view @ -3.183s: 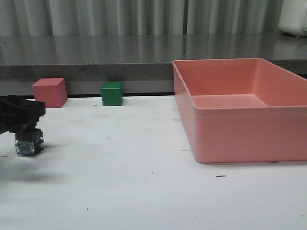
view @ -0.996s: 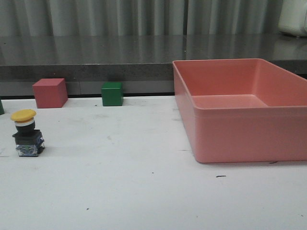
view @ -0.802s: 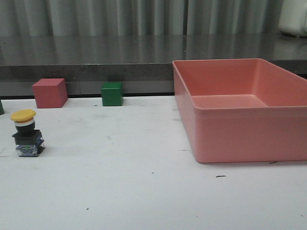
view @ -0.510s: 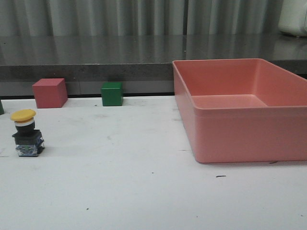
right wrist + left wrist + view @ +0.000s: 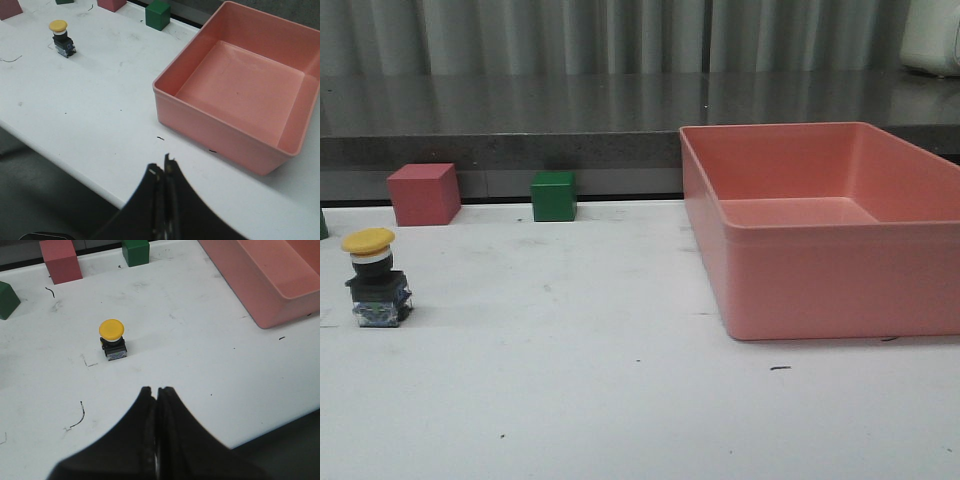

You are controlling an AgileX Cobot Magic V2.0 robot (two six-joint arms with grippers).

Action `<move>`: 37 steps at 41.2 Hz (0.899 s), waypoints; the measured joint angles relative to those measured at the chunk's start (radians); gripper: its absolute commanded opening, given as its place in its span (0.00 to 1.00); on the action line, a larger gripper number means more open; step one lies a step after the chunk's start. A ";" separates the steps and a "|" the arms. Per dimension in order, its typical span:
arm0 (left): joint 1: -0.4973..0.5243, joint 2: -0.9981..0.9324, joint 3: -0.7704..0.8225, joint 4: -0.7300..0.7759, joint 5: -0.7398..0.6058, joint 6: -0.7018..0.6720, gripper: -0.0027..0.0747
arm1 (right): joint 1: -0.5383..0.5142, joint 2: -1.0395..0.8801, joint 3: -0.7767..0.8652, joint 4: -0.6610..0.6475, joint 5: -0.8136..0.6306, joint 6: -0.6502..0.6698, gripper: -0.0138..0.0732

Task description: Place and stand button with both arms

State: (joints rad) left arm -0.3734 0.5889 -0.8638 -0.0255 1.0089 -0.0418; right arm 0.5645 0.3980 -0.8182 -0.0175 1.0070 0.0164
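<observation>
Two arms report to me, and neither shows in my front view; I see the white table stretching across the whole scene; the pink bin sits on its right side with nothing visible inside; a pink cube and a green cube stand apart along the far edge, and a second green block lies further left; the button stands upright near the left edge, yellow cap on top, clear base flat on the table, touched by nothing; my left gripper hangs above the table, well clear of the button, fingers clenched together on nothing; my right gripper hovers off the near edge by the bin, fingers likewise pressed together, holding nothing.
</observation>
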 measured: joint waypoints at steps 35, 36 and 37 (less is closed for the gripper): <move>0.362 -0.574 0.813 0.033 -0.833 0.002 0.01 | 0.000 0.000 0.000 0.000 0.000 0.000 0.08; 0.362 -0.579 0.828 0.033 -0.854 0.002 0.01 | 0.000 0.000 0.000 0.000 0.000 0.000 0.08; 0.363 -0.584 0.848 0.033 -0.884 0.002 0.01 | 0.000 0.000 0.000 0.000 0.000 0.000 0.08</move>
State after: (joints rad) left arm -0.0107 0.0047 -0.0162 0.0071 0.1245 -0.0402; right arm 0.5645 0.3980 -0.8182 -0.0175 1.0070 0.0164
